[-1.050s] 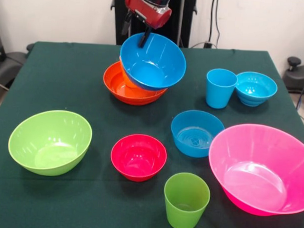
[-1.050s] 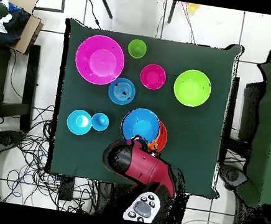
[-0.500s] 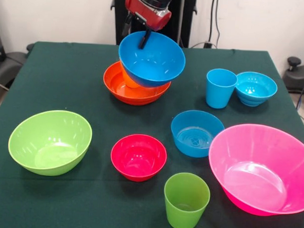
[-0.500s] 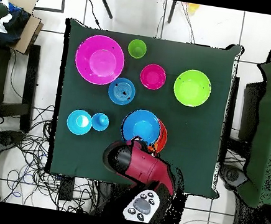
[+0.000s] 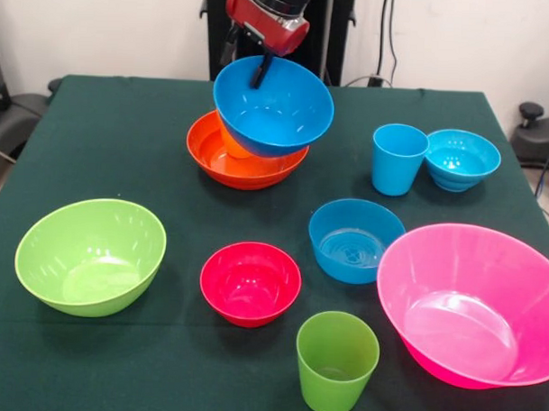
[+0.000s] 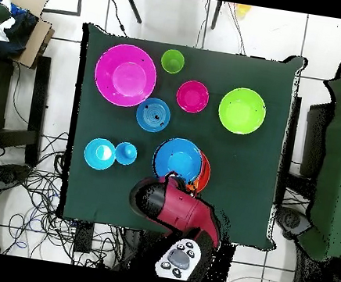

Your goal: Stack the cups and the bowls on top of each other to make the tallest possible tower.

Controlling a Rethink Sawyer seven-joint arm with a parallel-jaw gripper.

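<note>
The large blue glossy plastic bowl [image 5: 273, 106] hangs tilted from the jaws [image 5: 259, 74], which pinch its far rim, one finger inside. Directly beneath it sits the wide orange plastic bowl [image 5: 222, 159] with an orange tumbler [image 5: 230, 139] inside. The rest are spread across the green worktop [image 5: 114, 146].

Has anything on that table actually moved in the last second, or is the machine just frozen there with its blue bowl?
Only a little. The gripper keeps its hold on the big blue bowl's rim, and the bowl has levelled slightly and eased toward the green bowl's side over the orange bowl, where an orange cup shows beneath it. Nothing was let go. Everything else stayed put.
</note>
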